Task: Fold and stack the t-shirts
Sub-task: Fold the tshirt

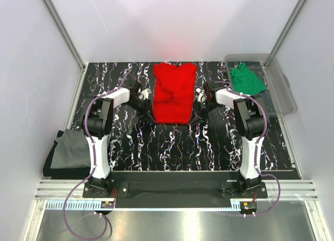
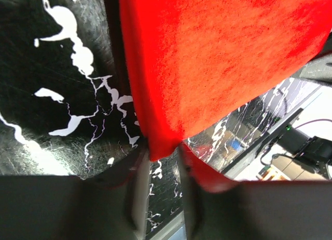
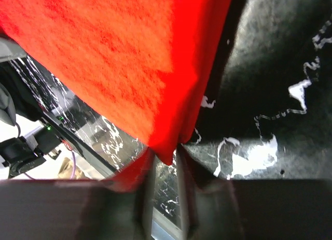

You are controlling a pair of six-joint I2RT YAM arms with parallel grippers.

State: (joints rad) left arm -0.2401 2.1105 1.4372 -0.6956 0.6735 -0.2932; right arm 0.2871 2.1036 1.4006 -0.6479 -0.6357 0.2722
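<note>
**Item:** bright red soft cloth t-shirt (image 1: 175, 92). It is laid at the middle of the black white-veined marbled table (image 1: 172, 147). Its long axis runs from the near side to the far side, with what looks like the collar at the far end.

**Left gripper** (image 1: 147, 101): placed at the shirt's left edge, toward the near end. It is clamped on a fold of red cloth, which is seen pinched between the fingers (image 2: 132, 196). The cloth beyond them still lies on the table.

**Right gripper** (image 1: 198, 104): placed opposite, at the right edge. It is likewise closed on red cloth between its fingers (image 3: 188, 198).

**Governing relation:** the shirt lies between the two grippers, inward of each, and is held evenly. Neither arm is nearer. The coming fold is judged to depend on both held points being carried together along the long axis.

**Also recorded:**
- A green cloth t-shirt (image 1: 246, 79) lies in a clear plastic bin (image 1: 282, 92) at the far right.
- A dark grey cloth t-shirt (image 1: 65, 152) lies at the table's left edge, well apart.
</note>
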